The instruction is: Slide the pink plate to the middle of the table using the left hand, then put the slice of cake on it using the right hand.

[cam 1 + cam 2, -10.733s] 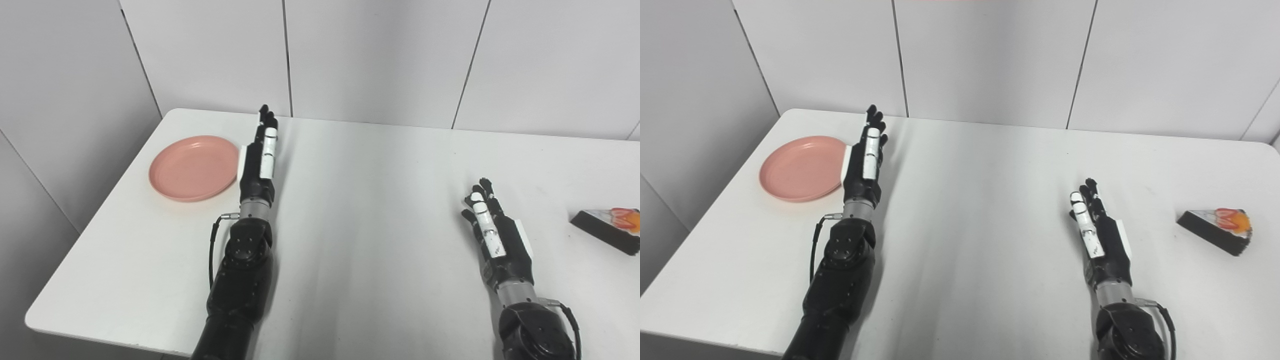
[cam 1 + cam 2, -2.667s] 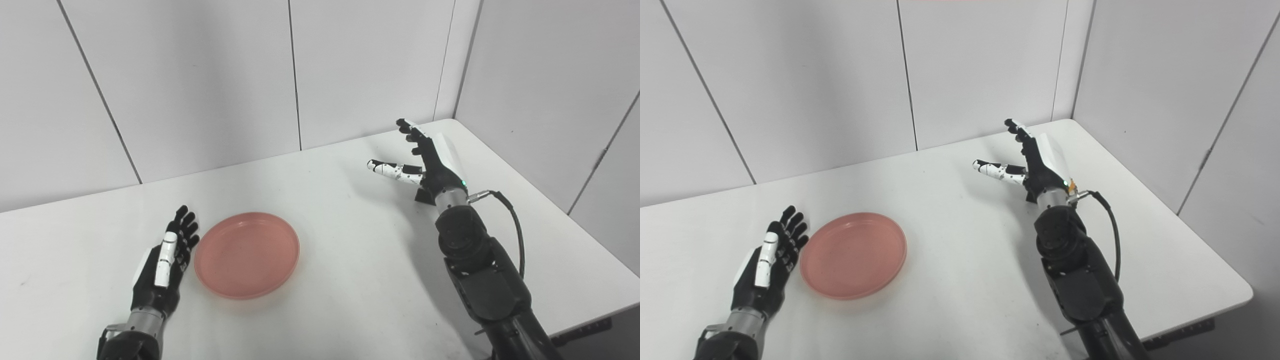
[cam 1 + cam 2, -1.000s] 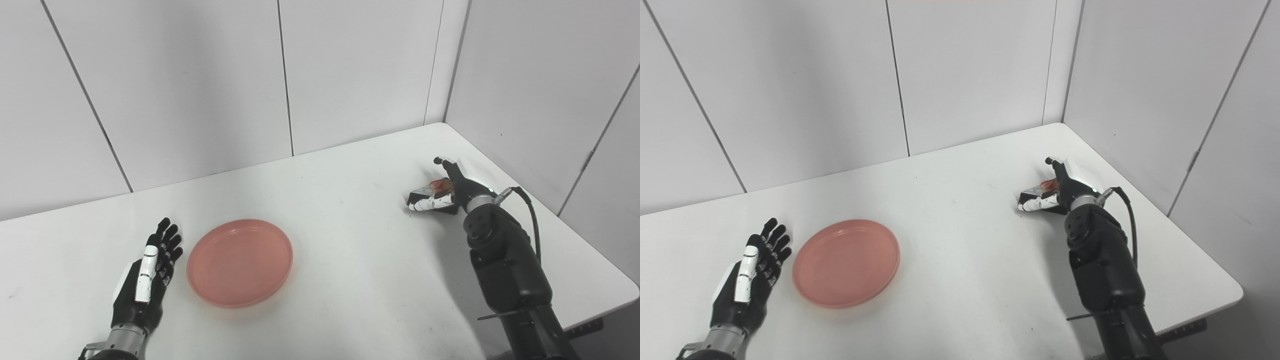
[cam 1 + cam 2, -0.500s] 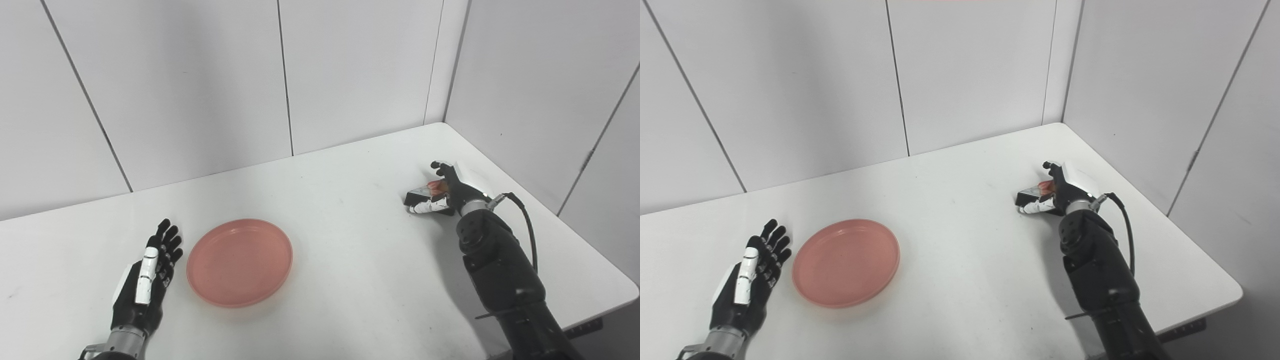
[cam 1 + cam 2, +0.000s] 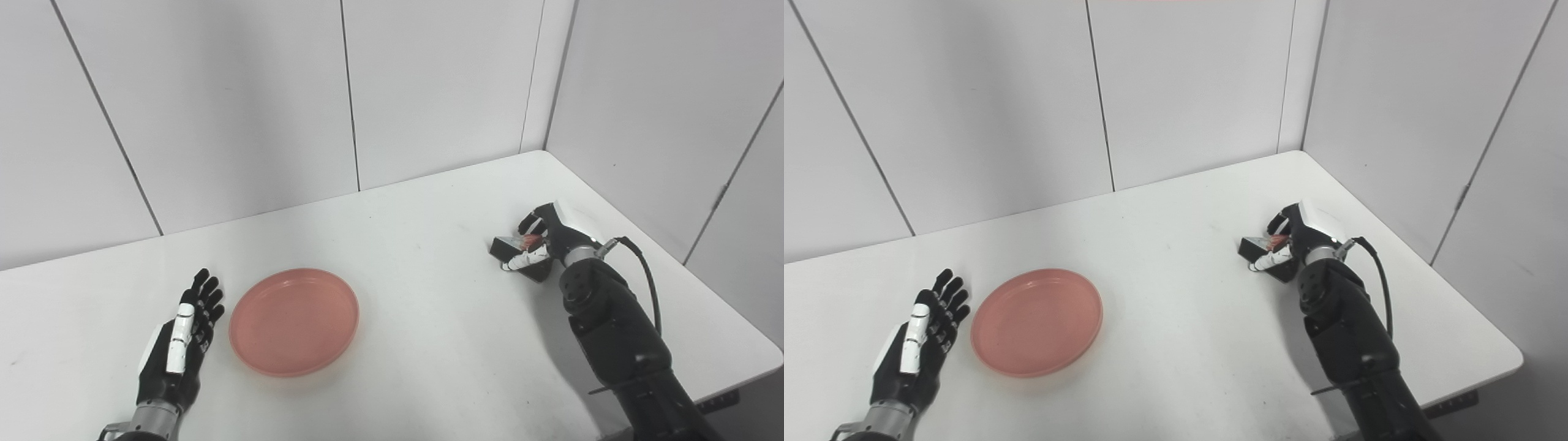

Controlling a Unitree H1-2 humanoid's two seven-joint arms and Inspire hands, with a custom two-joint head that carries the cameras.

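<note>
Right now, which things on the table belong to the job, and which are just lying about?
Belongs to the job:
pink plate
slice of cake, right hand closed on it
left hand, open beside the plate

Just lying about:
nothing else on the table

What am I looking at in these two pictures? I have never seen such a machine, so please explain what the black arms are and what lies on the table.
Both pictures come from two cameras side by side on a humanoid robot's head, looking down at a white table. The black arms are the robot's own. Its left hand lies open and flat beside a pink plate, which holds nothing. Its right hand, near the table's far right side, is closed around a dark slice of cake with a red topping. Whether the slice is lifted off the table cannot be told.
</note>
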